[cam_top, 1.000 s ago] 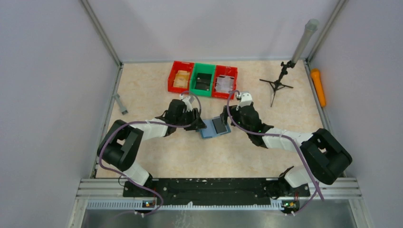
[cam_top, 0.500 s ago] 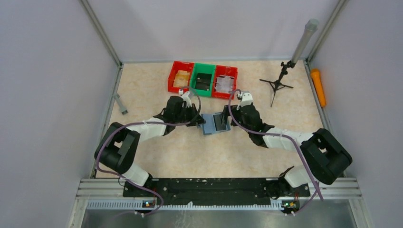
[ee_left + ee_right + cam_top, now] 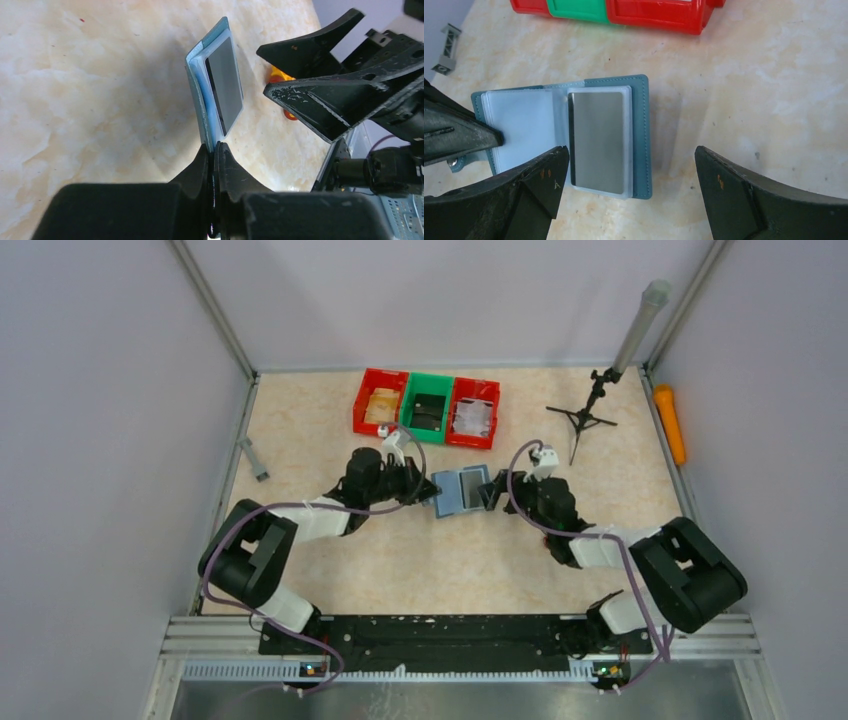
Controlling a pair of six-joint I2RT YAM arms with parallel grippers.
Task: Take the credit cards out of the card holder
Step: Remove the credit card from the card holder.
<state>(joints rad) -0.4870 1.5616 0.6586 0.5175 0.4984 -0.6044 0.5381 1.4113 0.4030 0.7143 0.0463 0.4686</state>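
Since a second ago the card holder (image 3: 460, 492) has moved closer to the green bin (image 3: 428, 405), the left end effector (image 3: 434, 496) has closed, and the right arm has drawn back. The card holder is now held open above the desk (image 3: 330, 440), a little on the arms' side of the green bin, its pale inside facing up. The left end effector (image 3: 215, 150) is clamped on the outer edge of one half of it. A dark grey credit card (image 3: 599, 140) sits in the clear sleeve of the other half. The right end effector (image 3: 631, 150) has its jaws wide apart and holds nothing. One finger (image 3: 544, 180) overlaps the holder's near edge and the other hangs over bare desk. Red bins (image 3: 380, 400) flank the green bin.
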